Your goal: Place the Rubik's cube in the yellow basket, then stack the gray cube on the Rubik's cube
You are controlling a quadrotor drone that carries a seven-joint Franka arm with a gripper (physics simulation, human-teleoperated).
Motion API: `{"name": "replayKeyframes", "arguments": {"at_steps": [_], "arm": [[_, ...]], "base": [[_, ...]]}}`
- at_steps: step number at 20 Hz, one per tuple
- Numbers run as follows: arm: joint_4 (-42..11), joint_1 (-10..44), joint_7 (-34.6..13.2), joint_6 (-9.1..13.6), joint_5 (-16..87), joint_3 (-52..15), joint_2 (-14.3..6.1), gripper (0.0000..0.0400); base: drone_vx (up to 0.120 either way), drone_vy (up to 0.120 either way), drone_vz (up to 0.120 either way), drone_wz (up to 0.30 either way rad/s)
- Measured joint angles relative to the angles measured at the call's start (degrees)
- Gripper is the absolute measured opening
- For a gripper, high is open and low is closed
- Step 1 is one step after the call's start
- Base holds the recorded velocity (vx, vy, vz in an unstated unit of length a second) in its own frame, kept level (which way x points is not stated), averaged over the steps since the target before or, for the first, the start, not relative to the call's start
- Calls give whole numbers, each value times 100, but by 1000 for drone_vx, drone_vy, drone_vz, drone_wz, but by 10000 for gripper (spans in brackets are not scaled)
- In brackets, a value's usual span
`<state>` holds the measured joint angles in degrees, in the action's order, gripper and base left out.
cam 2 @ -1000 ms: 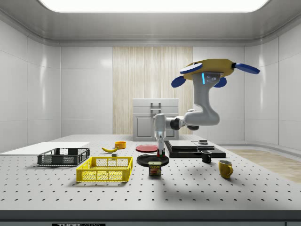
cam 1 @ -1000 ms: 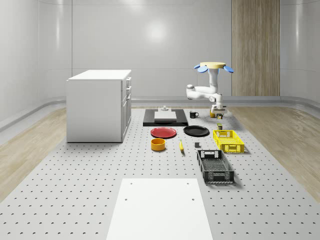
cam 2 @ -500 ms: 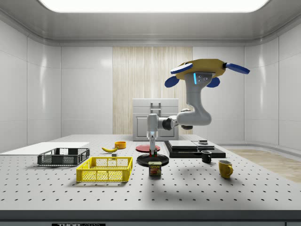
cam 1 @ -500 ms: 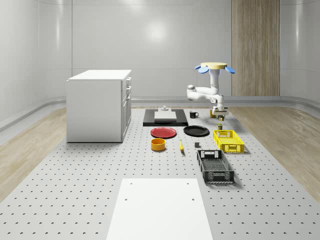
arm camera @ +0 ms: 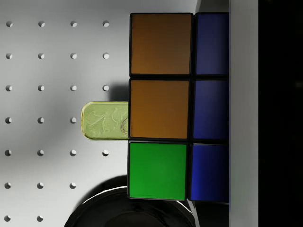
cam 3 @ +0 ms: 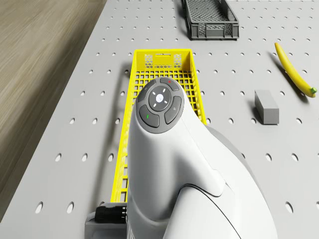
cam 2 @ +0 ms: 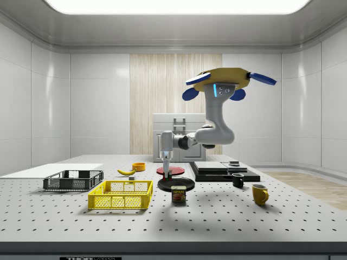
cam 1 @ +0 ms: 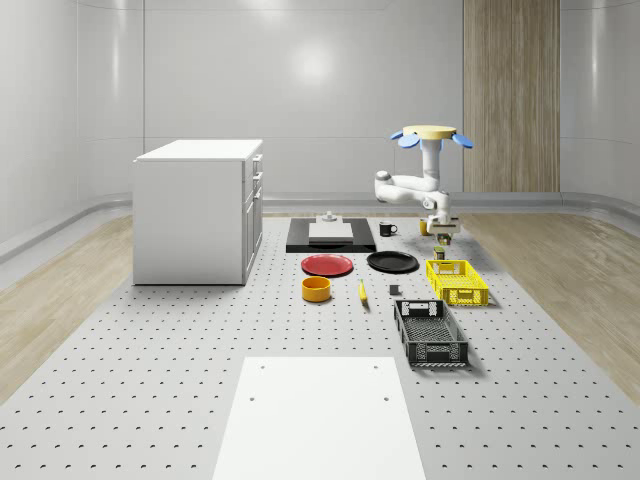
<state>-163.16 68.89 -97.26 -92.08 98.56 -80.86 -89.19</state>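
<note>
In the side view, low at left of centre, the yellow basket [cam 2: 120,195] on the table [cam 2: 227,222], long axis lying across the frame, open top upward. Just right of it and higher, near mid-frame, the gripper [cam 2: 166,169] pointing straight down, clamped on the Rubik's cube [cam 2: 167,174], held clear of the table above the black plate [cam 2: 176,184] and beside the can [cam 2: 179,194]. Farther right and high up, the drone [cam 2: 227,81] hovering in the air, resting on nothing. So, by judgement: basket down and toward the side view's left from the gripper, a short carry across its near end, then a lowering. From the whole-scene view, a different reading of the same gap: gripper [cam 1: 441,235] just past the far short end of the basket [cam 1: 457,283], whose long axis runs toward the camera. In the drone view, the gray cube [cam 3: 266,106] resting on the table near the basket's long side, apart from it. In the wrist view, orange, green and blue faces of the Rubik's cube [arm camera: 161,109] close against the camera.
</note>
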Motion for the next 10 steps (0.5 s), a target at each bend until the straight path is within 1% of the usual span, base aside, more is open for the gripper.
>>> {"name": "replayKeyframes", "arguments": {"at_steps": [10], "arm": [[2,10,-7,-58,-25,-7,-62,321]], "base": [[120,0,0,0]]}}
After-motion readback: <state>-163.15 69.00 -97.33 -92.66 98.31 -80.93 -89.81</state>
